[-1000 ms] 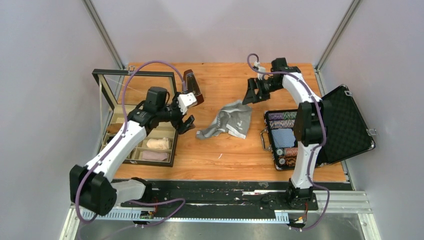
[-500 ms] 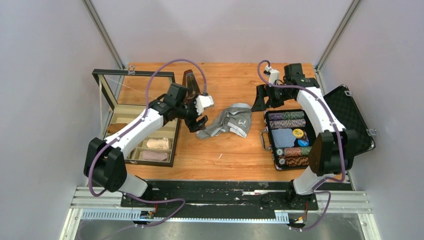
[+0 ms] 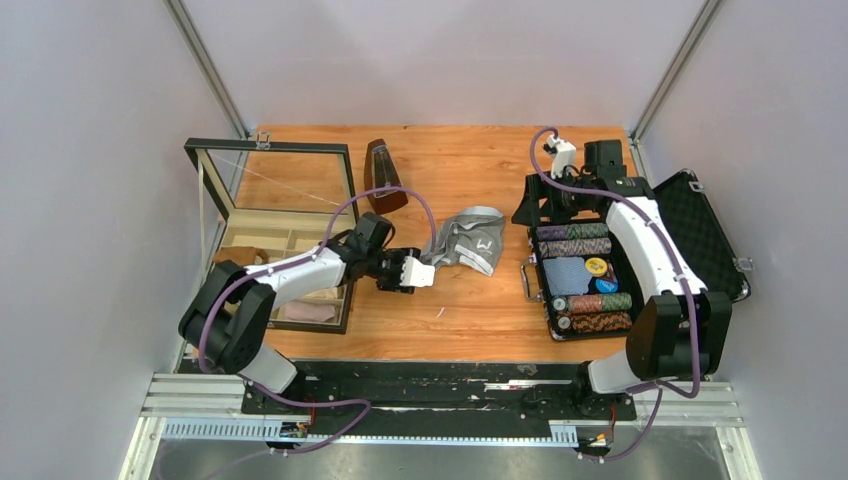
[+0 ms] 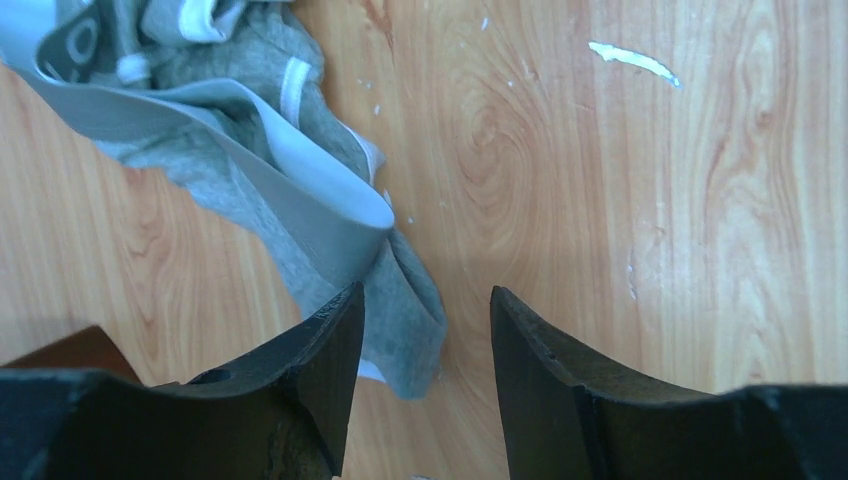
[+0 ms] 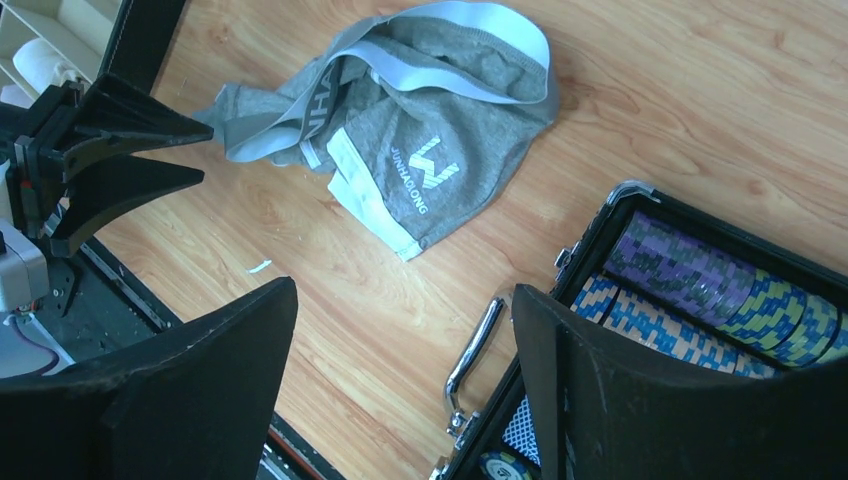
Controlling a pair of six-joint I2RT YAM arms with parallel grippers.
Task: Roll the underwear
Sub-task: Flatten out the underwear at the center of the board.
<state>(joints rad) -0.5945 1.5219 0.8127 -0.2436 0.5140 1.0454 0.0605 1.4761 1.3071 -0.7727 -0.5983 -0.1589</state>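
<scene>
The grey underwear [image 3: 468, 240] lies crumpled on the wooden table, waistband with dark lettering on top. My left gripper [image 3: 428, 268] is low at its near-left corner. In the left wrist view the underwear [image 4: 250, 150] trails a folded corner into the gap of the left gripper [image 4: 425, 292], against the left finger [image 4: 320, 360]; the jaws stand apart, not pinching it. My right gripper [image 3: 527, 208] hovers open to the right of the cloth, over the case's far-left corner. From the right wrist the underwear [image 5: 430, 150] lies ahead of the empty right gripper [image 5: 405, 290].
An open black case [image 3: 622, 262] of poker chips sits on the right, lid [image 3: 700, 240] laid back, its metal handle [image 5: 475, 350] facing the cloth. A glass-lidded compartment box [image 3: 345, 300] with cloth rolls [image 3: 305, 312] stands left. A brown metronome [image 3: 383, 175] stands behind.
The left arm has swung down and right to the underwear's near-left corner, its jaws narrowing. The right arm has drawn back to the right over the case. The cloth has bunched slightly.
</scene>
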